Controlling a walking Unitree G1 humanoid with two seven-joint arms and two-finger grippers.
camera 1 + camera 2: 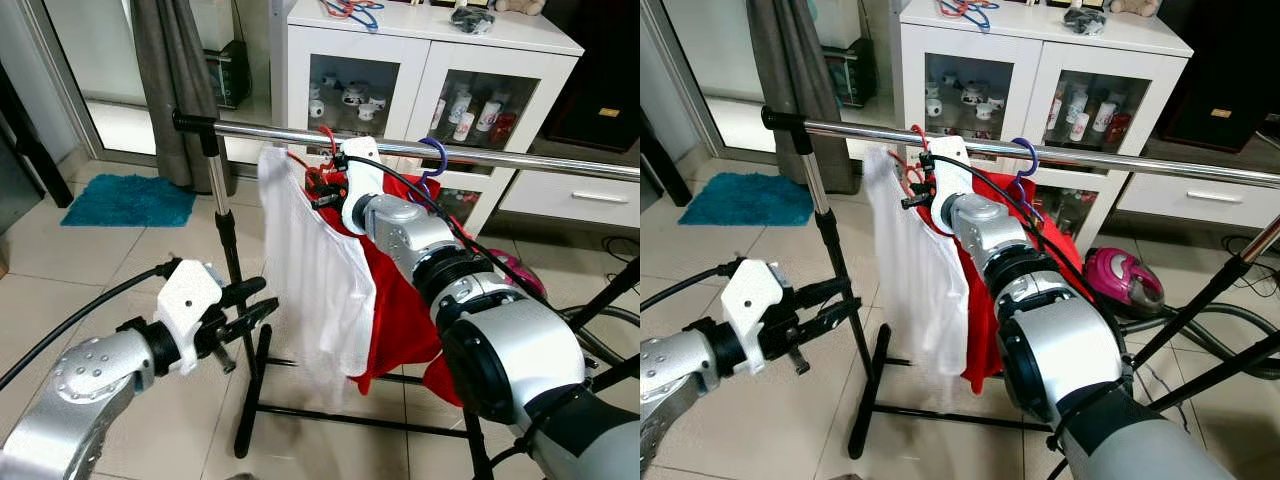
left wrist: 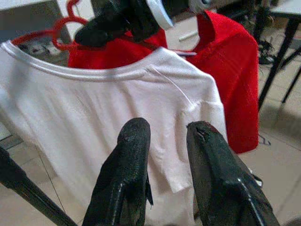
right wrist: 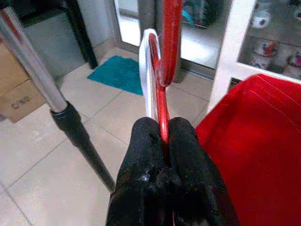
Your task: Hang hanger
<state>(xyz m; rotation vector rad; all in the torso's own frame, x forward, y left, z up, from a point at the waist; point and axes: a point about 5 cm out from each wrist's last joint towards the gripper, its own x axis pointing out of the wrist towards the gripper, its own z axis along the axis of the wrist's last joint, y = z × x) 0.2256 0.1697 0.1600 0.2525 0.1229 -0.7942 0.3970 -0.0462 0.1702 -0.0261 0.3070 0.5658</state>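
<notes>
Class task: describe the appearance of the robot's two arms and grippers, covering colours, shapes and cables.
Both arms have rounded silver shells with black joint rings. The left gripper and right gripper each sit on a white wrist housing with two long black fingers. A black cable trails from each wrist.

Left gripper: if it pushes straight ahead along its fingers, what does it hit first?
Most likely the white shirt: the left gripper points at its front, below the collar. The gap between them is hard to judge.
</notes>
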